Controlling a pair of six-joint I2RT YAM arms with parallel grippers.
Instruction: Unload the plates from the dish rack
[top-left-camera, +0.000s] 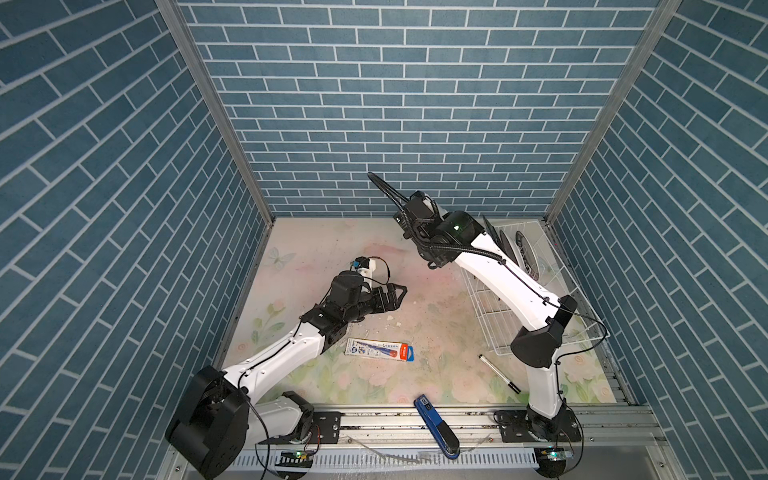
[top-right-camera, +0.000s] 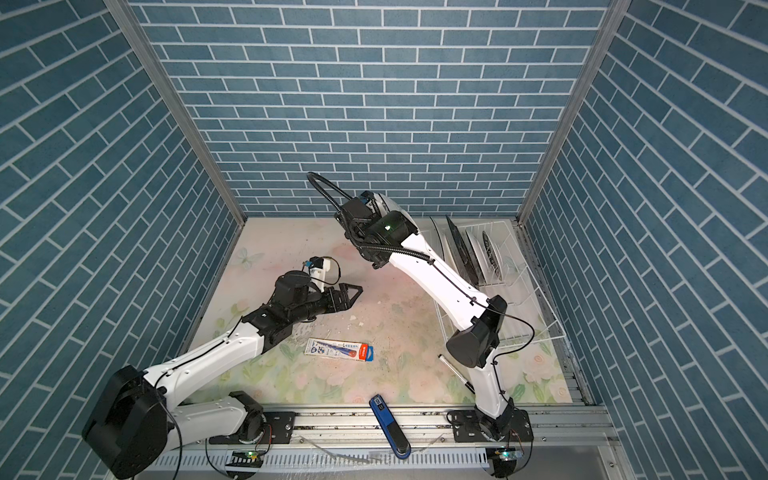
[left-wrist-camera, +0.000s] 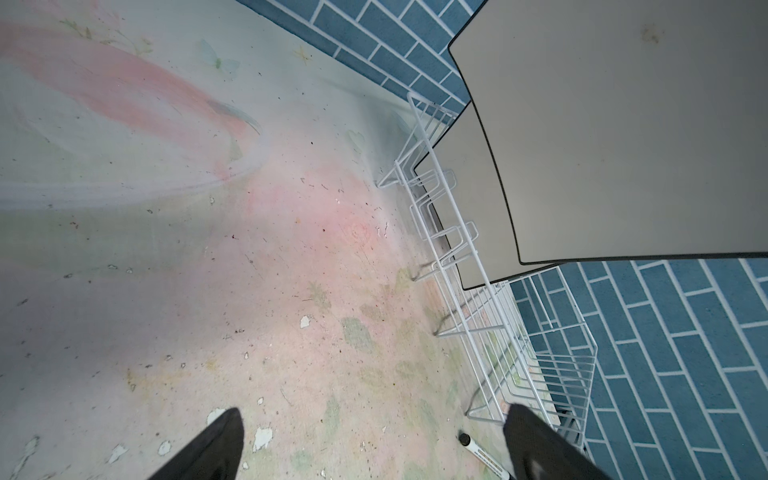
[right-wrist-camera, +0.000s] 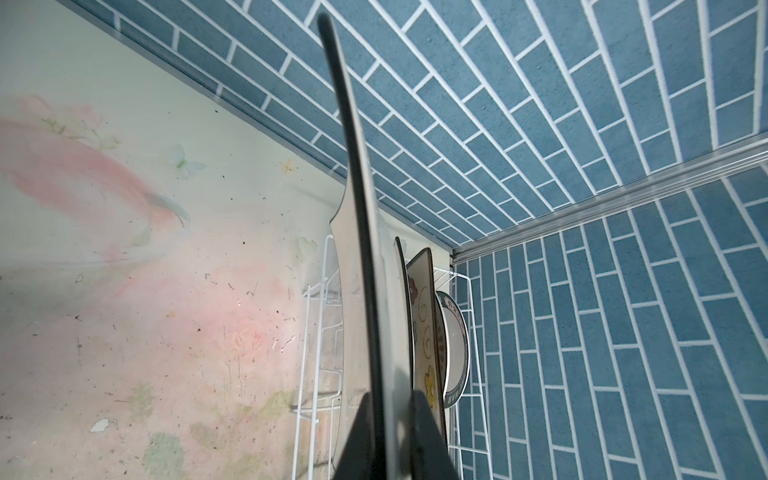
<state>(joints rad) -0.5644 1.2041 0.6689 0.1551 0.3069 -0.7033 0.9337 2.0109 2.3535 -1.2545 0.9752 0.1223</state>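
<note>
My right gripper (right-wrist-camera: 392, 419) is shut on the rim of a square white plate (right-wrist-camera: 357, 232) with a thin black rim, held on edge beside and above the white wire dish rack (right-wrist-camera: 311, 332). In the left wrist view the held plate (left-wrist-camera: 623, 124) fills the corner over the rack (left-wrist-camera: 482, 353). Standing in the rack are another square plate (right-wrist-camera: 401, 291), a flower-painted plate (right-wrist-camera: 422, 324) and a round teal-rimmed plate (right-wrist-camera: 455, 345). In both top views the right wrist hides its gripper. My left gripper (top-left-camera: 399, 291) (left-wrist-camera: 374, 419) hangs open and empty over mid-table.
On the floral table mat lie a packaged pen (top-left-camera: 380, 350), a white marker (top-left-camera: 498, 374) (left-wrist-camera: 478, 449) near the rack's (top-left-camera: 490, 332) front corner, and a blue stapler-like tool (top-left-camera: 436, 426) on the front rail. Blue brick walls close in three sides.
</note>
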